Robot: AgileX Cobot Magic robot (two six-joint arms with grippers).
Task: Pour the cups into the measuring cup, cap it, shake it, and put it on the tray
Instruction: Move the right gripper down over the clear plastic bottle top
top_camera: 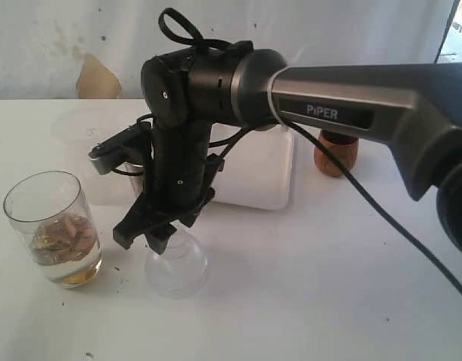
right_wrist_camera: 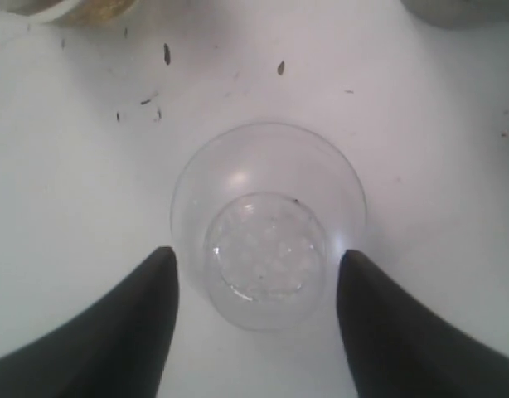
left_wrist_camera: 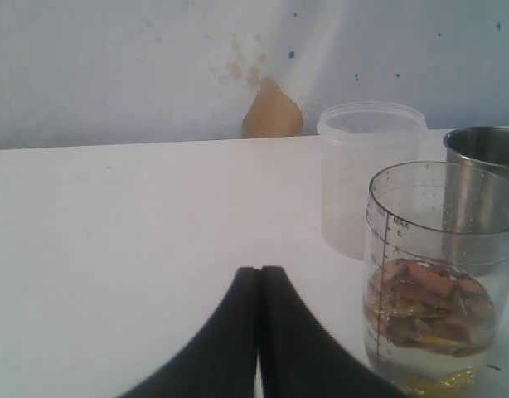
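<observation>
Lid [right_wrist_camera: 267, 228], a clear dome, stands narrow end up on the surface [top_camera: 329, 286], directly below right gripper [right_wrist_camera: 256, 254]. Jaws parted either side, grasping nothing (right arm nearer). Measuring cup [top_camera: 54, 226], filled and uncapped, stands near, leftward in exterior view. Left gripper [left_wrist_camera: 259, 278] clenched, empty.

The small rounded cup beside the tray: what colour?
Brown; the wooden cup shows best in the exterior view.

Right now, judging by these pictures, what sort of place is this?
Probably a makeshift robot test bench: a plain white table, a stained wall behind, and a robot arm beside the measuring cup.
</observation>
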